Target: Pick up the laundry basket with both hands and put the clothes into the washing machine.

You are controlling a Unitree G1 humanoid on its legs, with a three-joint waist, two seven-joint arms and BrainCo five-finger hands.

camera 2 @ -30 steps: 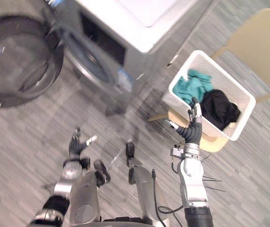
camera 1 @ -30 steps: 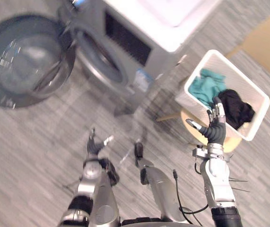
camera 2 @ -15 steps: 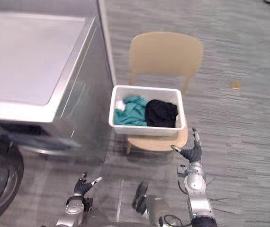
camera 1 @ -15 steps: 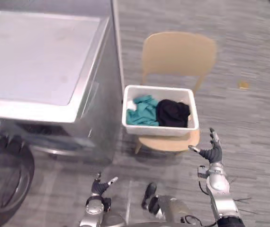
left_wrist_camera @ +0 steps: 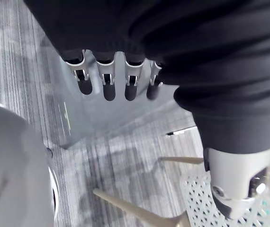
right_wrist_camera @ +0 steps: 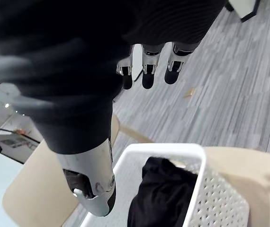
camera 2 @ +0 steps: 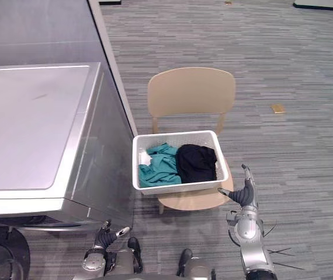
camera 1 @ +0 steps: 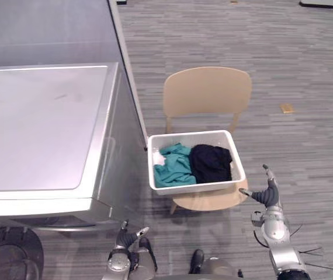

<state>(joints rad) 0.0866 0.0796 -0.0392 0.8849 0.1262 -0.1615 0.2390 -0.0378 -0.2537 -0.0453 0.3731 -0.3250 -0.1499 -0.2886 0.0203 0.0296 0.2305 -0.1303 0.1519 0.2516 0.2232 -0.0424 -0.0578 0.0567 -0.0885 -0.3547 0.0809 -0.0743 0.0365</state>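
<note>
My right hand (camera 1: 267, 192) is at the lower right of the left eye view. Its fingers (right_wrist_camera: 147, 71) are straight, the thumb is spread, and it holds nothing. It sits near the front right corner of the white perforated plastic laundry basket (camera 1: 196, 187), and I see a gap between thumb and rim.

My left hand (camera 1: 125, 236) is at the bottom, left of centre. It is also open and empty, with straight fingers (left_wrist_camera: 106, 85). It is well apart from the basket, below the front corner of the silver-grey washing machine (camera 1: 38, 128).

The basket rests on the seat of a light wooden chair (camera 1: 207, 93), mid-frame. The seat's front edge shows past the basket's front wall. Inside, a crumpled teal cloth (camera 1: 172, 166) lies on the left and a black cloth (camera 1: 210, 162) on the right, and the two touch.

Edges:
- The basket's left wall runs just beside the machine's side panel, leaving a narrow slot there.
- Right of the chair and basket the floor is open.

Labels: the left wrist view shows a narrow strip with green marks (left_wrist_camera: 68, 124) on the machine's side panel. The print is too small to read.

Surface and room:
- The grey striped carpet (camera 1: 295, 70) runs across the right and top of the frame.
- A small tan scrap (camera 1: 286, 108) lies on the carpet right of the chair back.
- The machine's dark round door (camera 1: 3, 256) shows at the lower left corner.
- A grey wall panel (camera 1: 49, 29) stands behind the machine at the upper left.
</note>
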